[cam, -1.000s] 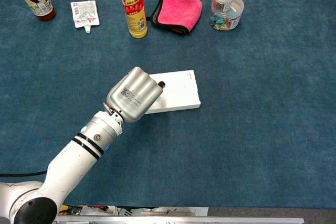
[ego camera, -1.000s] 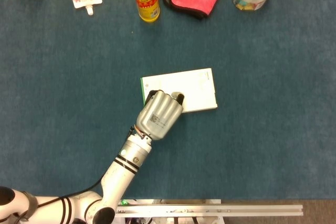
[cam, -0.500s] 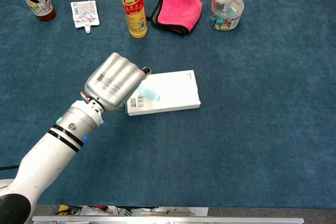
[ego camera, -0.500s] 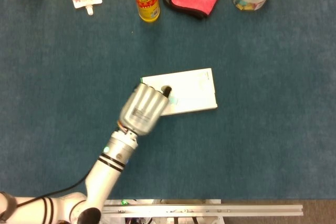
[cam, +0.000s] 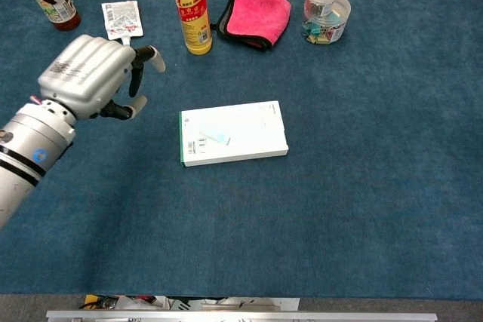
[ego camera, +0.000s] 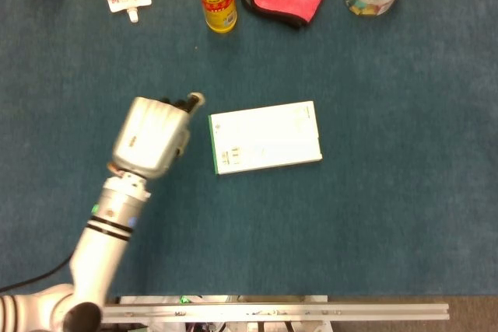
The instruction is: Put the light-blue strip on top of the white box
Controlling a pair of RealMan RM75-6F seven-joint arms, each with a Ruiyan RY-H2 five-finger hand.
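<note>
The strip (cam: 216,134) now lies on the box (cam: 241,135) at frame centre, and we see our left hand (cam: 89,79) has pulled away left, empty with fingers apart, so the placing looks done.

labels too small, no legible txt

Overhead head view, oblique chest view
</note>
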